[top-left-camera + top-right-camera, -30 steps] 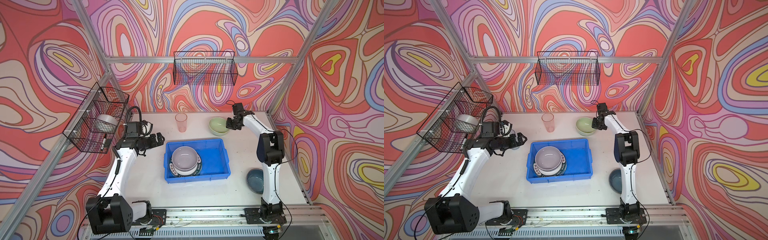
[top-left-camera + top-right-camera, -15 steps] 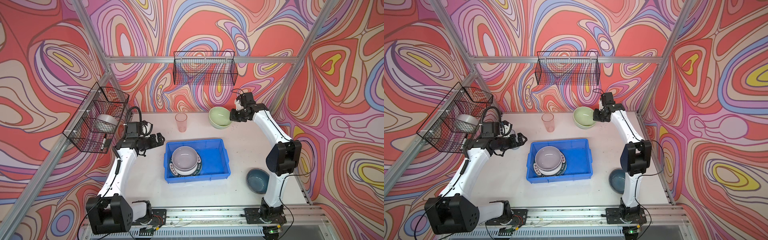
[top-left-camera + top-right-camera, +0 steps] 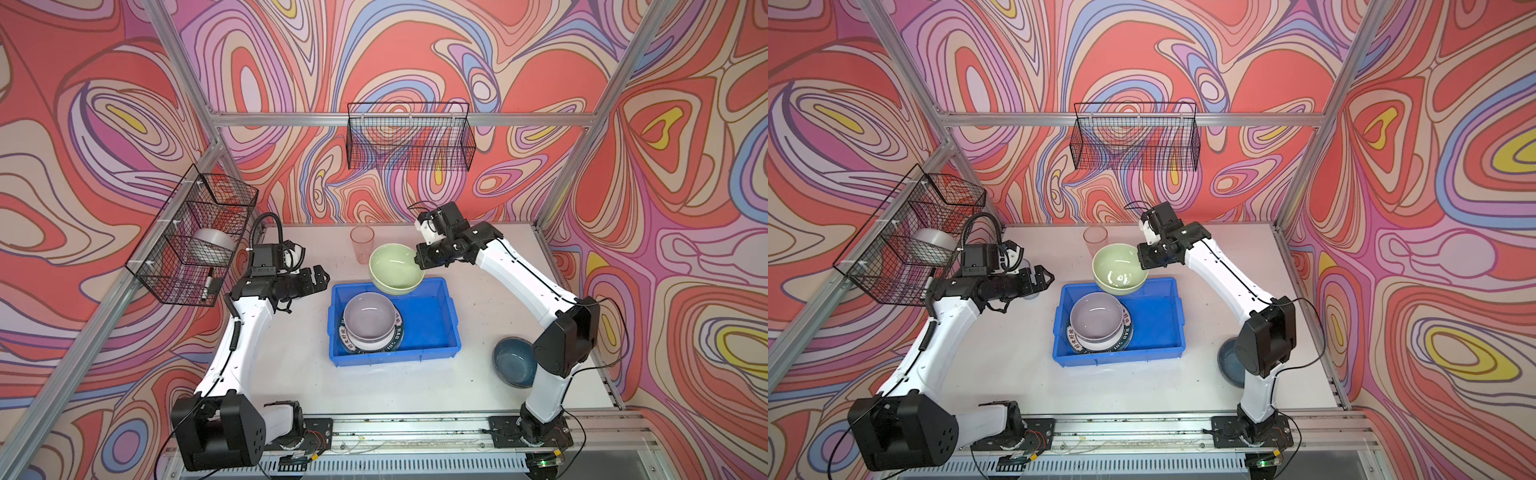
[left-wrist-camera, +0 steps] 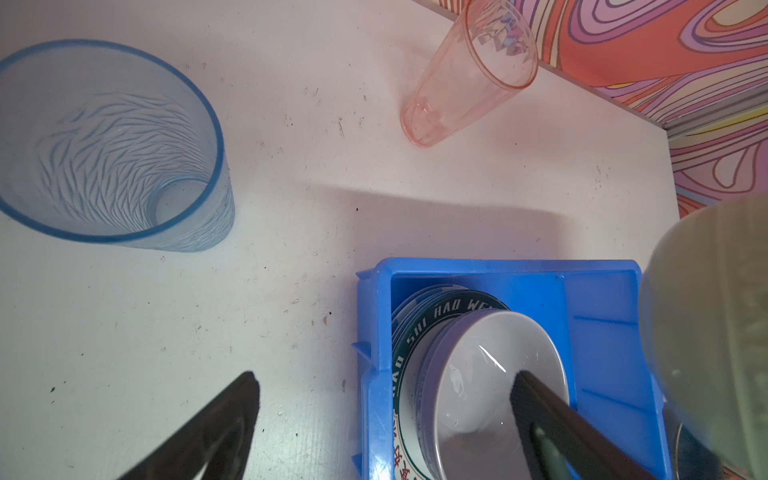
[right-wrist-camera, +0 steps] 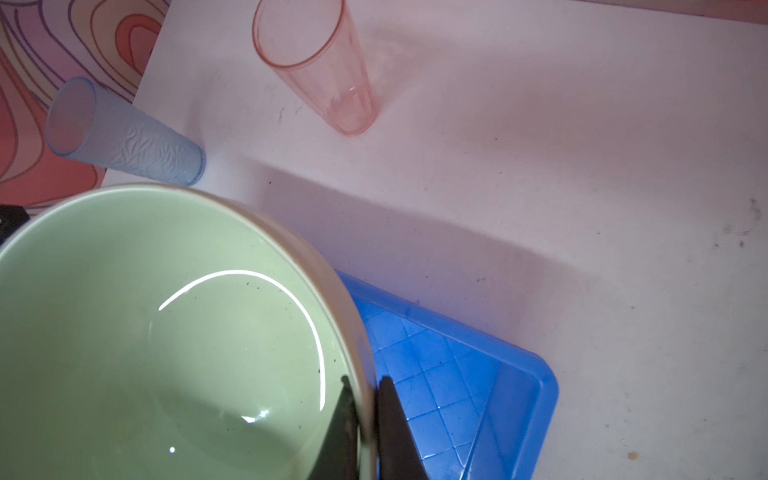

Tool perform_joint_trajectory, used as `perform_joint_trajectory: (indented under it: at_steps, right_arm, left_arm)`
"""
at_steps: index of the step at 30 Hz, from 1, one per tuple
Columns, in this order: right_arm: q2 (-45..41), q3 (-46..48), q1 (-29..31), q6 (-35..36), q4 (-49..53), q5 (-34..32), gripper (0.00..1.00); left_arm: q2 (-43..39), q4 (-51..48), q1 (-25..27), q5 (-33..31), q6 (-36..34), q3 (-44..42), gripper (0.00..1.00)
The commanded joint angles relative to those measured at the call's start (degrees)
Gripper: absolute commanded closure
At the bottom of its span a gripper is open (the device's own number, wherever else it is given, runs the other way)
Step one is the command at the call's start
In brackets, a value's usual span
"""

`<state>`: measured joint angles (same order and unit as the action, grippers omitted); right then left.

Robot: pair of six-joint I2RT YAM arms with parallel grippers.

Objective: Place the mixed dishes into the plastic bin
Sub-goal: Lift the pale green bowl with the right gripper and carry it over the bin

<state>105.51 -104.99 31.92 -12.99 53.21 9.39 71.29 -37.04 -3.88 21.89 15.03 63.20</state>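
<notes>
Over the plastic bin (image 3: 395, 356), at its far edge, right gripper (image 3: 418, 261) pinches the pale green bowl (image 3: 394, 266) rim; left gripper (image 3: 322, 277) gapes empty. Best lowered onto bare floor before release

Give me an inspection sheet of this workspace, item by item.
Surface: white table, small dark specks.
Job's things: blue bin holds grey bowl on lettered plate; pale green bowl held over bin's far wall; dark blue bowl, pink tumbler, blue tumbler on table.
Clutter: tape roll and marker in side wire basket.
End effectors: right end effector shut on pale green bowl's rim; left end effector open, empty.
Cables: black cable loops at left wrist; coiled cable along left forearm.
Surroundings: swirl-patterned walls, aluminium frame, back wire basket.
</notes>
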Motion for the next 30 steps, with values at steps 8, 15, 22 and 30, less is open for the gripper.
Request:
perform_joint_trajectory:
  at_steps: [8, 15, 22, 30]
  right_arm:
    - [-3.74, 5.43, 6.79, -2.01, -8.35, 1.06, 1.00]
    - [-3.24, 8.11, 10.90, -1.91, -10.34, -1.14, 1.00]
    - [-0.92, 8.25, 13.73, -1.69, -11.59, -4.18, 1.00]
    - [0.81, 8.81, 14.83, -1.67, -12.73, -6.62, 1.00]
  left_arm:
    - [-1.40, 0.87, -0.68, 0.58, -0.35, -0.97, 0.02]
    - [-1.33, 0.96, -0.68, 0.91, -0.26, -1.06, 0.02]
    - [-1.15, 0.74, -0.64, 1.45, -0.35, -1.06, 0.02]
    - [-1.07, 0.83, -0.69, 1.56, -0.26, -1.20, 0.02]
